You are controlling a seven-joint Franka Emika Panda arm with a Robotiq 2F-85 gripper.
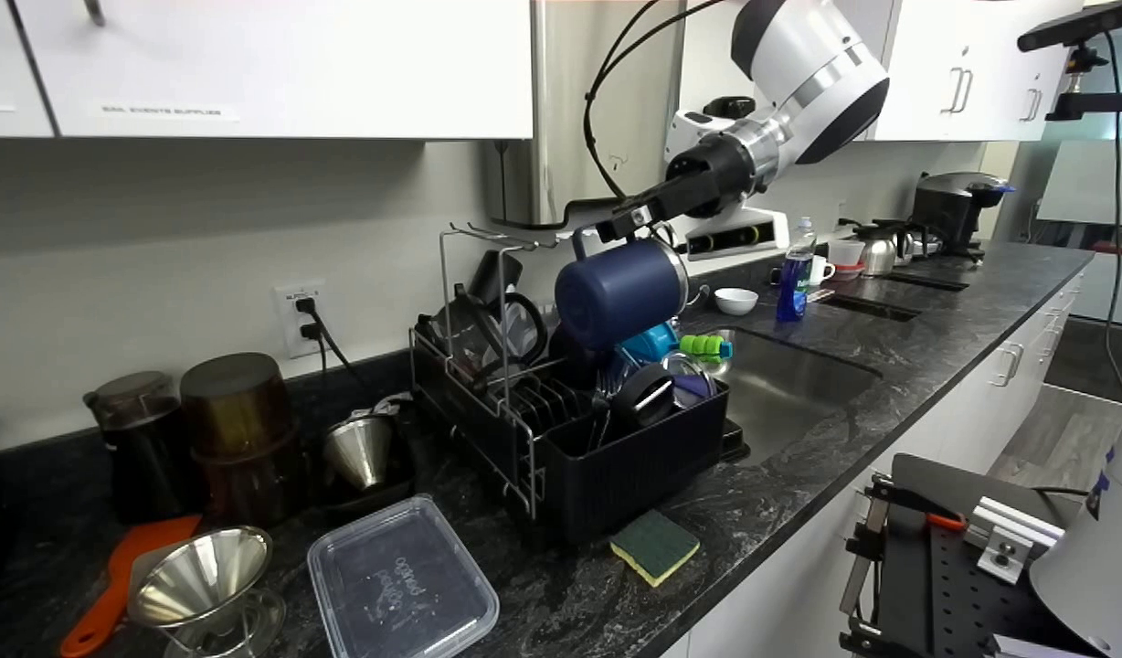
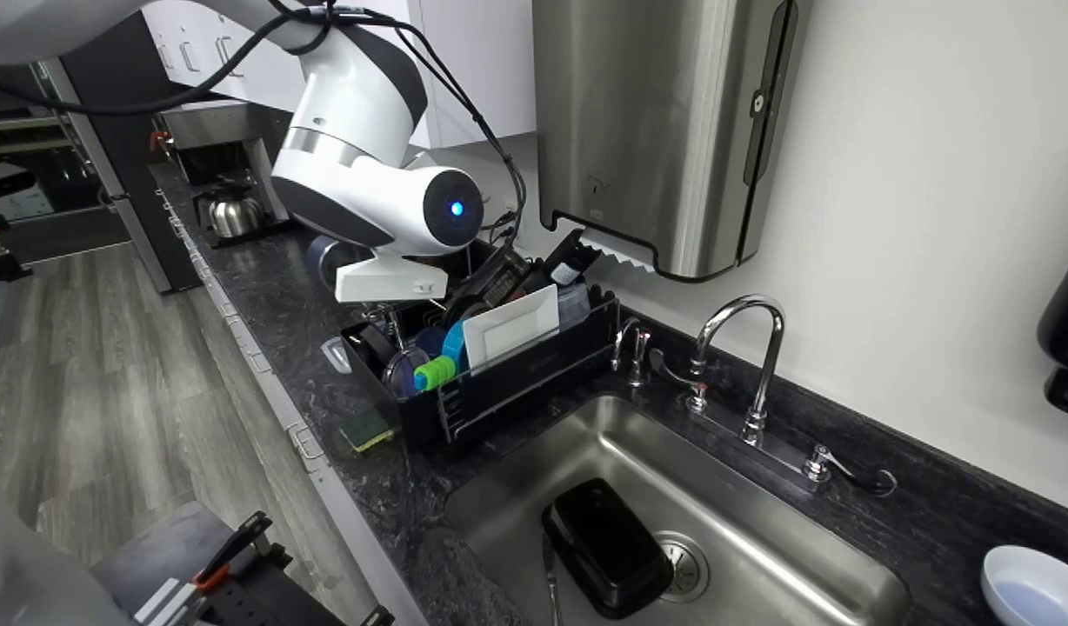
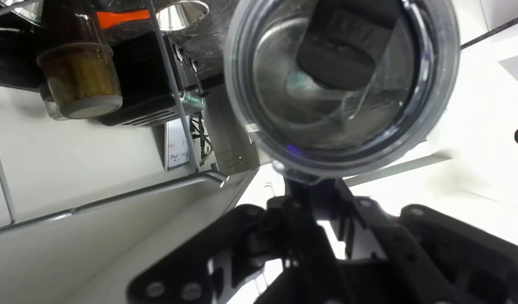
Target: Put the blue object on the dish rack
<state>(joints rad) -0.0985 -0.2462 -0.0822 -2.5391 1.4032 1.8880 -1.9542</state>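
Hanging on its side near the middle of the frame in an exterior view, the blue mug (image 1: 611,297) is above the dish rack (image 1: 648,471), handle up and rim turned to the right. The gripper (image 1: 627,222) comes in from the upper right of that frame, clamped on the mug's handle. Whether the mug touches the crowded things beneath it I cannot tell. The rack stands near the centre in both exterior views and holds, among other things, a light-blue dish (image 1: 650,343) and a white square plate (image 2: 512,330). In the wrist view the mug's round mouth faces the camera at the top, right of centre, with the gripper below it and a metal rail (image 3: 136,194) crossing the left. A sponge (image 1: 654,546) lies just beside the rack, low in the frame, and a clear plastic box (image 1: 404,585) sits at the lower left. The sink (image 2: 760,548) fills the lower middle of an exterior view, with a black tray (image 2: 608,548) in it and a faucet (image 2: 773,339) behind
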